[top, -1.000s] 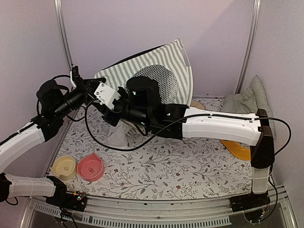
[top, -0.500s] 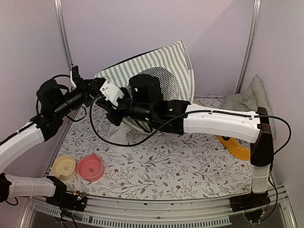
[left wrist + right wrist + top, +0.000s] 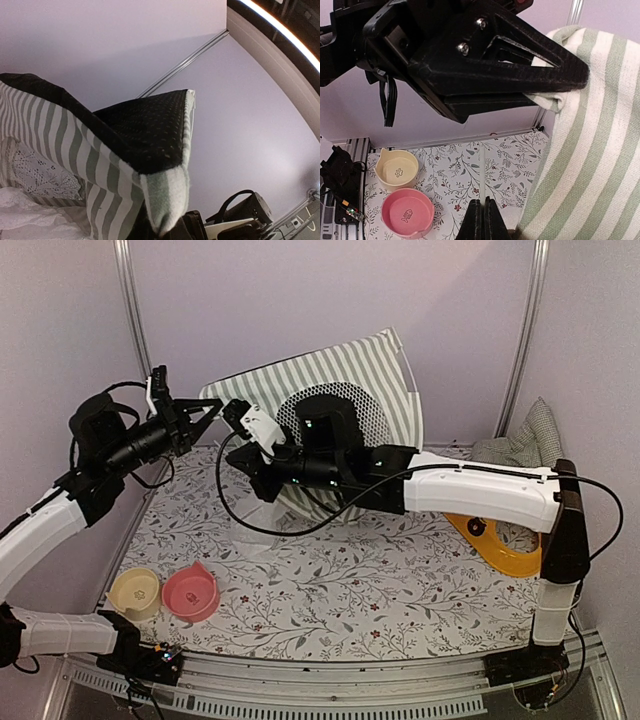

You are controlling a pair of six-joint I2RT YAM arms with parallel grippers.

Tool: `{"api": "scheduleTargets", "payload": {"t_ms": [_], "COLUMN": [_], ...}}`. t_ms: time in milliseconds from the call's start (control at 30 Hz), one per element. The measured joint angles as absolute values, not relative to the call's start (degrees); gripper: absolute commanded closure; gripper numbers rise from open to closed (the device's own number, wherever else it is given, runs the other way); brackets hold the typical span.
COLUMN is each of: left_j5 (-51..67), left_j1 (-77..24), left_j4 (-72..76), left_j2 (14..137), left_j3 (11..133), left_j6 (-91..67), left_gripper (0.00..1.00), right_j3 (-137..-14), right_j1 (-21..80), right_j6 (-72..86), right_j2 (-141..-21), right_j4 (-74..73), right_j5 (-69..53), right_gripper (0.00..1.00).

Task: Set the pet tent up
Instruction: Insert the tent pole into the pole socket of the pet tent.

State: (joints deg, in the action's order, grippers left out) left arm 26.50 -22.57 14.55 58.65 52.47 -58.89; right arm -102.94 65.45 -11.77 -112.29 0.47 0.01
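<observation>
The pet tent [image 3: 350,370], green-and-white striped with a round black mesh window, leans tilted at the back of the table. My left gripper [image 3: 212,412] is shut on its upper left corner. In the left wrist view the pinched fabric tip [image 3: 165,210] sits right at the jaws, with the tent's black lining above it. The right wrist view shows the left gripper [image 3: 570,80] clamping that corner, with striped tent cloth [image 3: 590,160] on the right. My right gripper [image 3: 482,212], just beside the left one [image 3: 238,410], is shut on a thin white pole [image 3: 482,192].
A yellow bowl [image 3: 134,591] and a pink bowl [image 3: 190,592] stand at the front left of the floral mat [image 3: 350,590]. An orange ring [image 3: 500,545] lies under the right arm. A checked cushion [image 3: 525,450] leans in the back right corner.
The right gripper has closed on the pole and moved down and a little to the right. The tent leans about as before. The left gripper has lifted a little.
</observation>
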Motion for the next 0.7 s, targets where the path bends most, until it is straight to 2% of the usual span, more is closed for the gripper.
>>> {"api": "scheduleTargets", "payload": {"t_ms": [300, 700], "left_j5": [32.6, 33.87], "left_j1": [-22.26, -22.26], "left_j4": [11.35, 8.97], "left_j2": [58.96, 58.72], "left_j3": [54.61, 54.43], "left_j6": [-53.04, -48.69], "left_gripper": [1.0, 1.0], "right_j3": [-104.73, -106.43], "right_j1": [64.75, 63.31], "right_j6": [-7.88, -4.29], "right_j2": [-111.74, -111.74], "right_j4": [-1.08, -2.85], "right_j5": [-3.42, -4.97], "right_gripper": [1.0, 1.0]}}
